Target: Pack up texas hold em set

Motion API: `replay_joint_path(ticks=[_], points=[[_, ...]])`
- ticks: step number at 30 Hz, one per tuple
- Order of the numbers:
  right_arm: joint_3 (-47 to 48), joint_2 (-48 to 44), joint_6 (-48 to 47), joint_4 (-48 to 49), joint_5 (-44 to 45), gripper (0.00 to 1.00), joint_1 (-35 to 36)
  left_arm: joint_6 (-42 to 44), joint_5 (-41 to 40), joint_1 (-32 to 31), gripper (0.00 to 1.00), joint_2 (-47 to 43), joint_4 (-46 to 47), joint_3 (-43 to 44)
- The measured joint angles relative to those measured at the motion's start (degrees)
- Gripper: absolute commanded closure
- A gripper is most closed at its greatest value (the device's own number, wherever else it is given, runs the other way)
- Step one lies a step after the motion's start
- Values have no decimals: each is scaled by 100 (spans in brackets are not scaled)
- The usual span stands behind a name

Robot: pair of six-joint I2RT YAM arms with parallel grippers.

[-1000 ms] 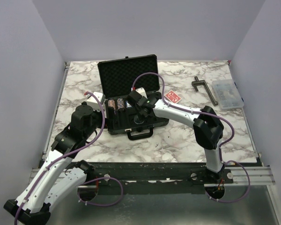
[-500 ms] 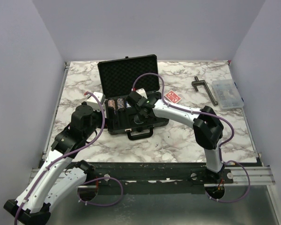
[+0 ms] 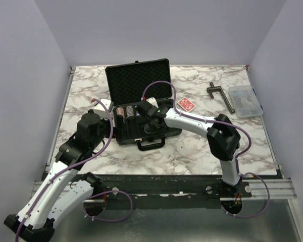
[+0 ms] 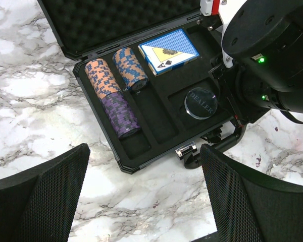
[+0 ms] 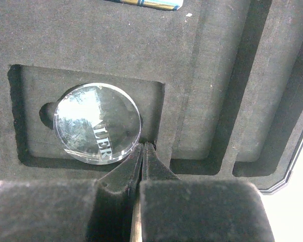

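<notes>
The black case (image 3: pixel 138 80) lies open, lid propped up, handle (image 4: pixel 215 145) toward me. Its foam tray (image 4: pixel 163 112) holds an orange-blue chip stack (image 4: pixel 102 75), a blue-orange stack (image 4: pixel 130 68), a purple stack (image 4: pixel 120 115), the blue card deck (image 4: pixel 168 50) and a clear dealer button (image 5: pixel 98 123). The red card deck (image 3: pixel 185 104) lies on the table right of the case. My right gripper (image 5: pixel 143 149) is shut, its tips in the button's recess right beside the button's edge. My left gripper (image 4: pixel 144 201) is open and empty above the marble in front of the case's left corner.
A dark T-shaped tool (image 3: pixel 221 96) and a clear plastic compartment box (image 3: pixel 245 101) lie at the back right. The right arm (image 3: pixel 192 120) reaches across over the case's right half. Purple walls enclose the marble table (image 3: pixel 192 151).
My right wrist has shifted slightly down over the tray. The left arm and the case's contents have not moved.
</notes>
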Motion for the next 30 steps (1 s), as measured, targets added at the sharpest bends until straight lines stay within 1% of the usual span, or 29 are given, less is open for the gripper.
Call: replay_joint_path(ticks=[10,30], points=[[369,232,-129,-234,-168,99,-4,0,0,0,10,0,0,0],[380,249,-297,-203,-295,99,-15,2,0,0,10,0,0,0]])
